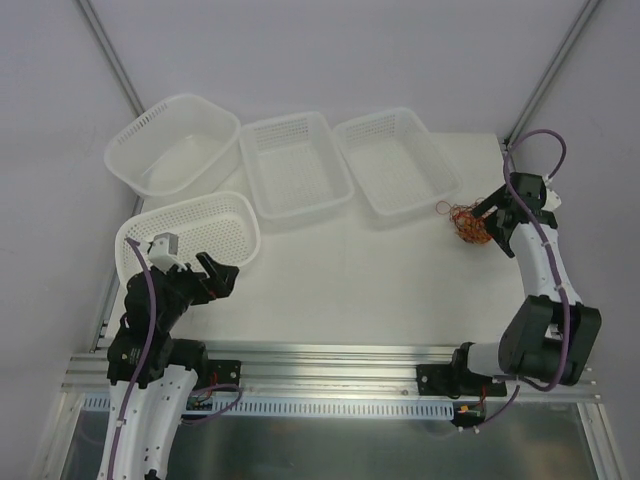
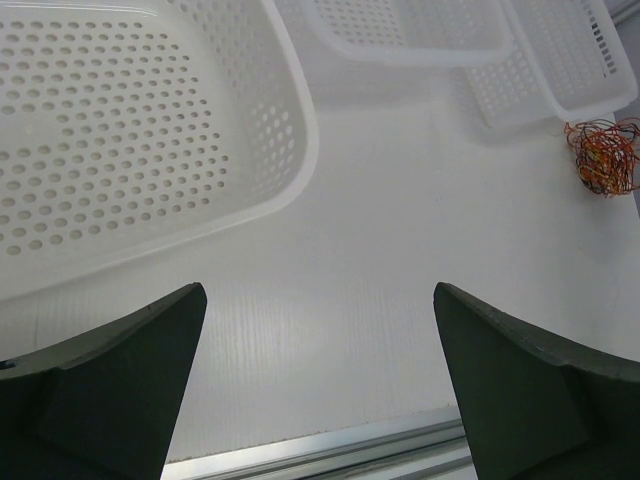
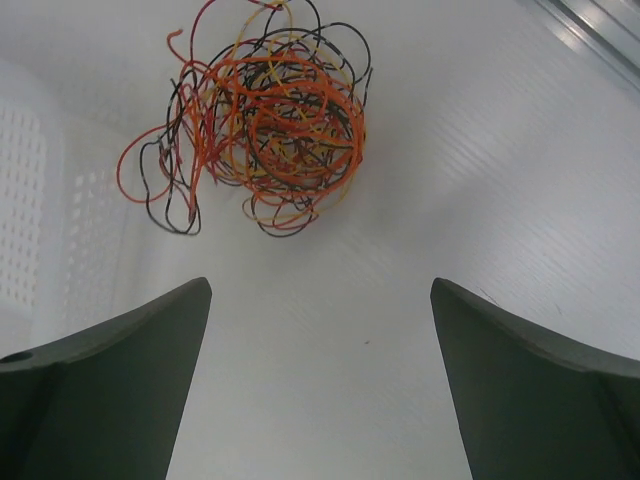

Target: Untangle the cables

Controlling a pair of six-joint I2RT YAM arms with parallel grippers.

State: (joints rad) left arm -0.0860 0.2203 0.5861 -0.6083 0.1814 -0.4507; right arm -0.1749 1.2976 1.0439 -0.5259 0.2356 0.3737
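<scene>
The cables point(image 3: 262, 120) are lying in 1 tangled ball, none separated; left gripper point(image 2: 318, 370) and right gripper point(image 3: 320, 370) are gaping wide, empty.

- Bright, even, diffuse light fills all three views; the white surface point(image 1: 380, 290) reads evenly lit.
- Shadows are soft and pale, as under the rim of the basket point(image 2: 305, 150).
- The cables point(image 3: 265, 110) are sharp, their colours clear.
- The left claw point(image 2: 320, 300) and right claw point(image 3: 320, 300) look dark, their fingers slightly blurred.
- The metal rail point(image 1: 330, 355) gleams mildly.
</scene>
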